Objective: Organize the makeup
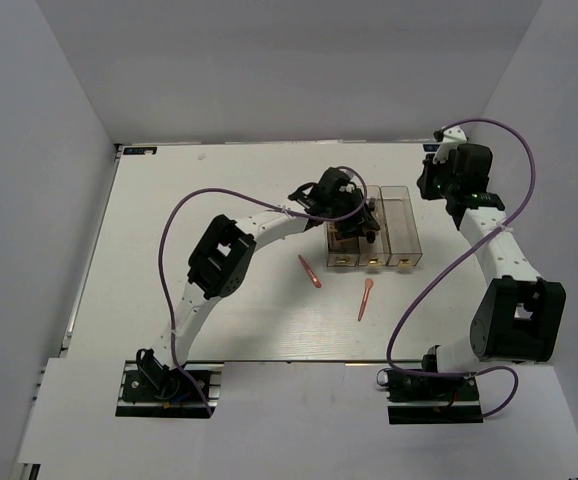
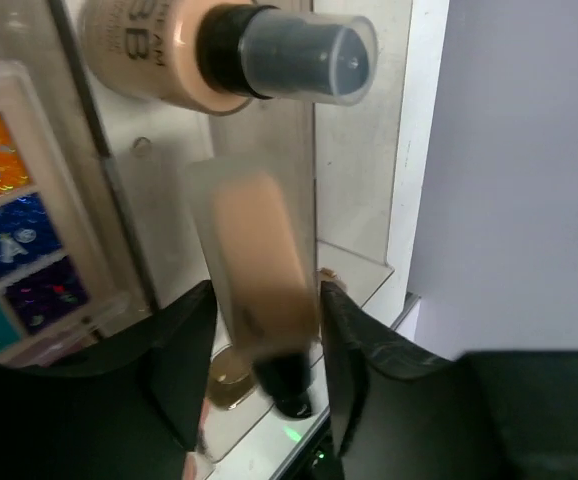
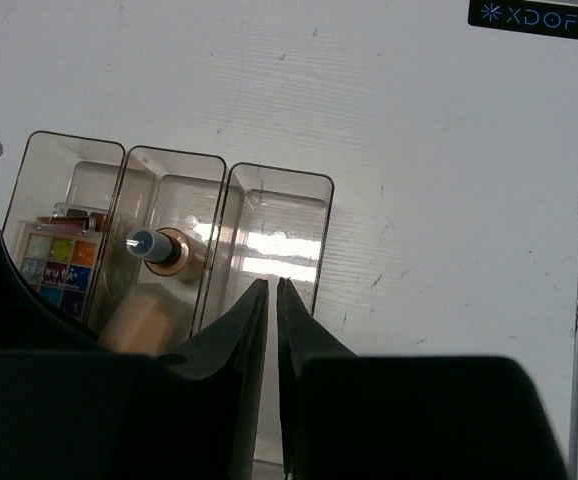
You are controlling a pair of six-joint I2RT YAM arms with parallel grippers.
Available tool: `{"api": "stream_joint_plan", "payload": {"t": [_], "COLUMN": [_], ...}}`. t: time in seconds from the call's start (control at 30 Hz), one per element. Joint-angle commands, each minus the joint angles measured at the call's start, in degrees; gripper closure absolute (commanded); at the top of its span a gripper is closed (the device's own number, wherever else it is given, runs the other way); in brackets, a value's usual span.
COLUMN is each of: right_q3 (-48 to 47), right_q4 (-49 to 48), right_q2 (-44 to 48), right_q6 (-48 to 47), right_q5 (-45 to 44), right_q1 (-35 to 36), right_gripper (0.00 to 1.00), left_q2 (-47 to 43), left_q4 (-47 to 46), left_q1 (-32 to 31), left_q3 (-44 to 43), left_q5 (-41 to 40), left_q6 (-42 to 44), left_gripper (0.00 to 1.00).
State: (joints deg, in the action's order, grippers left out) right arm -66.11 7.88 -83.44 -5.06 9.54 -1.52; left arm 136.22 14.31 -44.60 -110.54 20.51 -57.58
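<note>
Tan tube [image 2: 259, 240], dark-capped and blurred, sits between the left gripper [image 2: 266, 292] fingers in the middle compartment of the clear box [image 1: 406, 225]; we cannot tell if it's clamped. Right gripper [image 3: 272, 285] nearly closed, empty.

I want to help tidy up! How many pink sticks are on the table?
2. One pink stick lies by the front left corner of the clear box; the other pink stick lies nearer the arms, to its right. More may hide inside the box.
</note>
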Motion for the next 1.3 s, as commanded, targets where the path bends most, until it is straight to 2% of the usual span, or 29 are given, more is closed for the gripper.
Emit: {"api": "stream_joint_plan", "payload": {"t": [0.0, 0.17, 0.37, 0.47, 0.5, 0.57, 0.6, 0.63, 0.67, 0.77, 0.8, 0.87, 0.9, 0.97, 1.0, 1.03, 1.13, 1.17, 1.27], "right_q3": [0.63, 0.98, 1.33, 1.07, 0.72, 0.1, -1.03, -1.3, -1.91, -5.95, -7.18, -9.82, -9.92, -7.47, -6.24, -3.88, 0.43, 0.45, 5.0], "right_q4": [-1.99, -1.81, -0.41, 2.22, 5.01, 9.5, 15.61, 18.11, 21.36, 37.51, 48.7, 61.14, 67.29, 67.27, 67.09, 65.53, 59.64, 58.84, 54.97], "right_q2": [2.05, 2.23, 2.58, 2.84, 2.84, 3.28, 3.28, 3.02, 2.58, -0.49, -1.54, -4.97, -6.11, -6.82, -6.13, -5.69, -3.58, -2.96, -1.2], "right_q6": [0.58, 0.67, -1.35, -7.73, -9.95, -20.39, -24.34, -27.86, -35.29, -49.03, -61.09, -76.95, -88.17, -91.07, -95.96, -97.41, -99.34, -100.31, -103.22], "right_q5": [1.35, 2.15, 5.57, 15.57, 23.69, 33.48, 41.53, 45.0, 47.56, 56.26, 57.16, 57.35, 57.0, 52.28, 50.77, 48.32, 44.61, 43.21, 36.7], "right_q1": [-0.24, -0.24, -0.33, -0.33, -0.59, -0.77, -0.68, -0.5, -0.42, -0.24, -0.15, 0.37, 0.64, 3.08, 3.8, 5.28, 7.83, 9.41, 13.72], "right_gripper": [0.86, 0.82, 0.78, 0.79, 0.79, 0.78, 0.77, 0.74, 0.71, 0.68, 0.67, 0.65, 0.63, 0.62, 0.61, 0.6, 0.57, 0.56, 0.51], "left_q2": [-1.84, -1.84, -2.72, -4.12, -4.65, -7.01, -8.24, -10.78, -12.2, -17.47, -18.79, -23.01, -24.5, -28.36, -29.34, -30.39, -33.73, -35.57, -38.74], "left_q4": [-0.33, -0.07, -1.38, -2.69, -3.05, -2.88, -2.71, -2.88, -3.4, -1.66, -0.78, 0.81, 1.25, 2.22, 2.48, 3.79, 6.77, 7.4, 9.51], "left_q1": [-0.4, -0.4, -0.4, -0.4, -0.4, -0.4, -0.4, -0.4, -0.4, 0.12, 0.65, 0.65, 1.26, 1.79, 1.8, 2.32, 2.94, 2.94, 3.99], "left_q3": [-2.49, -2.49, -3.01, -3.98, -3.98, -3.72, -3.28, -2.49, -0.48, 2.86, 3.92, 8.12, 9.71, 14.1, 15.6, 16.92, 22.2, 23.6, 28.44], "left_q5": [0.4, 0.49, 0.58, 0.76, 0.58, -0.55, -1.61, -3.36, -4.33, -8.8, -10.13, -13.63, -14.88, -17.25, -17.96, -18.49, -21.98, -23.14, -24.29], "left_q6": [0.01, 0.01, 0.01, 0.71, 1.5, 2.56, 4.13, 5.19, 6.94, 9.67, 10.2, 11.52, 12.05, 13.37, 13.55, 13.64, 12.94, 12.76, 11.71], "left_gripper": [0.43, 0.35, 0.34, 0.39, 0.41, 0.49, 0.52, 0.57, 0.6, 0.7, 0.72, 0.81, 0.82, 0.82, 0.82, 0.81, 0.66, 0.51, 0.28]}}
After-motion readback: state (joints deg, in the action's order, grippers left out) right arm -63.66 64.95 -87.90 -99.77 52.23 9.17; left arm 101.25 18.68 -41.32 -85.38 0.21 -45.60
